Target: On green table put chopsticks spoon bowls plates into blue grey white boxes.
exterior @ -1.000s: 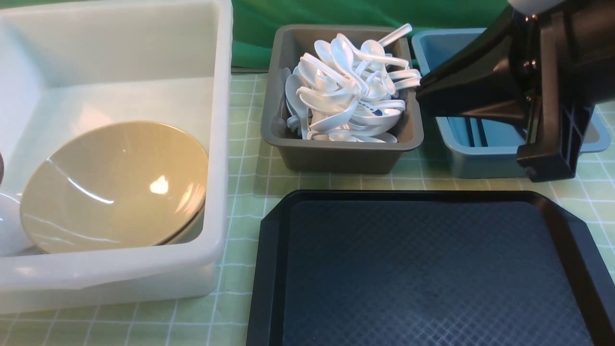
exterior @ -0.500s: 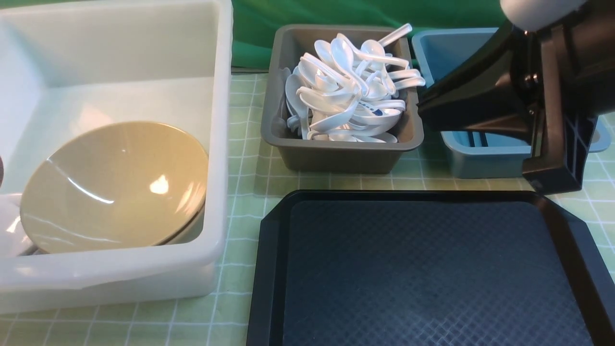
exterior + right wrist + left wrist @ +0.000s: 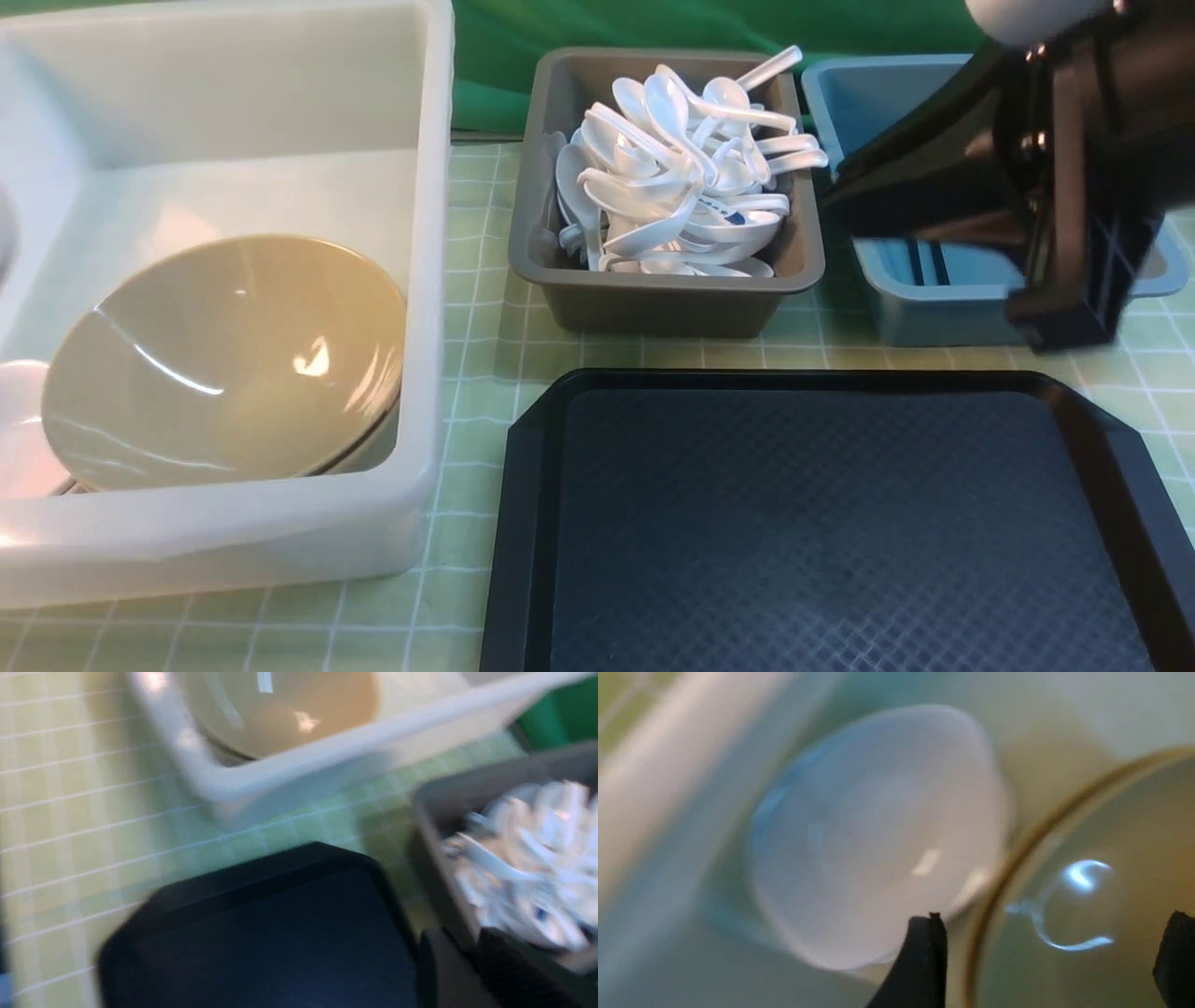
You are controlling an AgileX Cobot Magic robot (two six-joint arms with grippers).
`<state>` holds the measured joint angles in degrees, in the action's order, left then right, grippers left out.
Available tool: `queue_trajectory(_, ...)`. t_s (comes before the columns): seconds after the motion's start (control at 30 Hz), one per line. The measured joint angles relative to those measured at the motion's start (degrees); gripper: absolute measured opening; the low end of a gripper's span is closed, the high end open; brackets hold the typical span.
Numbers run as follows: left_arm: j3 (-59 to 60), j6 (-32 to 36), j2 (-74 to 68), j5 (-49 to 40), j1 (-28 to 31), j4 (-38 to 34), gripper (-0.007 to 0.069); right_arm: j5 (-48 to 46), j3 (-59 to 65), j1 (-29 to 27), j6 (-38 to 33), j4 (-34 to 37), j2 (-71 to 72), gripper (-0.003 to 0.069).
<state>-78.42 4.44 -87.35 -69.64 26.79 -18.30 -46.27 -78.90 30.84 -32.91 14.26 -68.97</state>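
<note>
In the left wrist view my left gripper (image 3: 1050,956) stands open, its two dark fingers wide apart above a tan plate (image 3: 1101,882), holding nothing. A white bowl (image 3: 878,835) lies beside that plate. Both rest inside the white box (image 3: 425,233) at the left, the tan plate (image 3: 224,364) tilted and the white bowl (image 3: 19,429) at the picture's edge. The grey box (image 3: 653,299) holds several white spoons (image 3: 681,177). Dark chopsticks (image 3: 929,263) lie in the blue box (image 3: 934,313). My right gripper (image 3: 472,952) is blurred near the grey box, its fingers close together.
A black tray (image 3: 803,378) lies in front of the grey and blue boxes. My right arm (image 3: 1027,168) hangs over the blue box and hides much of it. A green backdrop rises behind the boxes.
The left gripper has opened. The white bowl still lies in the white box and the tan plate has not shifted. The right arm has moved a little.
</note>
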Motion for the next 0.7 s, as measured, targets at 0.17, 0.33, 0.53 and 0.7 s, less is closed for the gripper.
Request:
queue_trajectory(0.17,-0.05,7.06,2.87,3.08,-13.00,-4.84,0.0500,2.36,0.00,-0.34,13.42,-14.26,0.00,0.0110)
queue_trajectory(0.33,-0.05,10.36,2.74,8.66,-20.85,-6.00,0.0294,2.23,0.00,-5.08,23.38,-22.22,0.00,0.0111)
queue_trajectory(0.53,-0.05,11.35,4.37,8.54,-23.83,-7.60,0.0023,2.27,0.62,-10.07,26.96,-23.33,0.94,0.0111)
queue_trajectory(0.7,3.11,11.66,15.24,7.39,-27.53,-7.37,-0.0002,13.71,14.26,-10.48,28.69,-23.00,12.23,0.0111)
